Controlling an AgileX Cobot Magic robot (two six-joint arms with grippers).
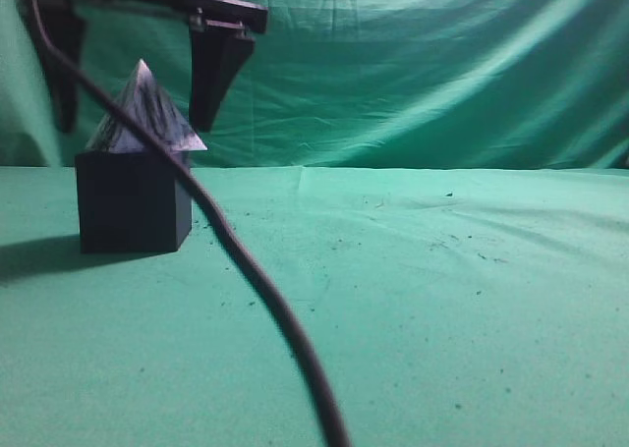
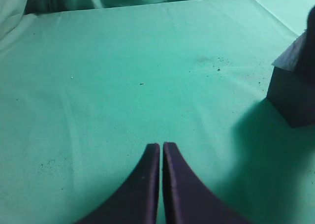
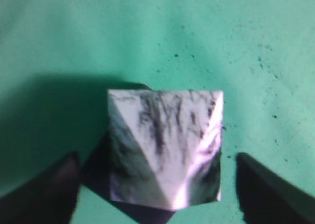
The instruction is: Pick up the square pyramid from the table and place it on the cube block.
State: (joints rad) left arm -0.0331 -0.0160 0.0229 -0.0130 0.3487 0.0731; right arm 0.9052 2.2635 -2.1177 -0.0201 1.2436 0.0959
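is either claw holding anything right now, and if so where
Nothing is held. The right claw is open, its fingers apart from the square pyramid, which sits on the cube block. The left claw is shut on nothing.

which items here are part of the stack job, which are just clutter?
Job items:
- square pyramid, sitting on the cube
- cube block
- table
- right gripper, open, above the pyramid

Not part of it:
- black cable hanging across the exterior view
- green backdrop curtain
- left gripper, shut, off to the side
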